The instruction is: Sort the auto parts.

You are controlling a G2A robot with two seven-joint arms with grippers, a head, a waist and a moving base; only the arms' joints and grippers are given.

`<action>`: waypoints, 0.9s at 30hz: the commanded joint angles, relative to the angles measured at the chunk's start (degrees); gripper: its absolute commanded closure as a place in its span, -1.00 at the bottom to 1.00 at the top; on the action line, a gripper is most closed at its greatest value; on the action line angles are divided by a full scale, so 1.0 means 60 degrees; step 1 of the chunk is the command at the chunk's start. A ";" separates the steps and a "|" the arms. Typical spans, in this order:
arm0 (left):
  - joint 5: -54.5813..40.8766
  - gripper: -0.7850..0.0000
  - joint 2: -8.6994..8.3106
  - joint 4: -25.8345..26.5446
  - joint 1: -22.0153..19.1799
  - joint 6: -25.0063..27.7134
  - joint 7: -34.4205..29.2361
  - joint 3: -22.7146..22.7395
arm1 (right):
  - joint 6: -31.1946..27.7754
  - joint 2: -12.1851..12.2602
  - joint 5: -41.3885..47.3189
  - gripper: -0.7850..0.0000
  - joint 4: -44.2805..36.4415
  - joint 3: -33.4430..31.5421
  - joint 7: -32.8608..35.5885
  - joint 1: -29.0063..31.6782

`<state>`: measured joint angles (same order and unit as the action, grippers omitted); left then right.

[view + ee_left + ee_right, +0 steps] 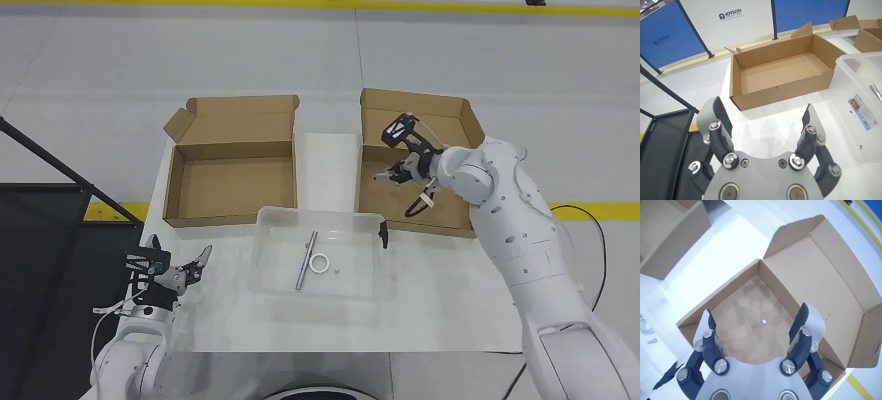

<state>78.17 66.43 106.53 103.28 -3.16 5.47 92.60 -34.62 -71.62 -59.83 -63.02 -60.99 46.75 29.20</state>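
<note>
I saw one small, shiny, round silver part (764, 320) inside the right cardboard box (776, 289), against its matte brown floor. My right gripper (755, 308) hung over that box, released and empty, its ribbed black pads (799, 317) spread wide. The left gripper (762, 103) was also released, above the smooth white tabletop (330, 160) near the clear plastic tray (262, 215). The tray held a slim metal rod (306, 262) and a white ring (319, 263). The left cardboard box (230, 185) stood open.
</note>
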 commanded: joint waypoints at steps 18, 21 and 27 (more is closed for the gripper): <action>0.0000 -1.00 0.0000 0.0000 0.0000 0.0000 0.0000 0.0000 | -0.1421 0.0798 0.1790 -1.00 -0.6584 -0.1482 0.2063 0.3686; 0.0000 -1.00 0.0000 0.0000 0.0000 0.0000 0.0000 0.0000 | -0.1421 0.0798 0.1790 -1.00 -0.6584 -0.1482 0.2063 0.3686; 0.0000 -1.00 0.0000 0.0000 0.0000 0.0000 0.0000 0.0000 | -0.1454 0.0796 0.1780 -1.00 -0.6618 -0.1424 0.2039 0.3718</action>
<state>78.17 66.43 106.53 103.28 -3.16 5.47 92.60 -43.15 -66.83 -49.10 -102.52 -69.88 59.12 51.31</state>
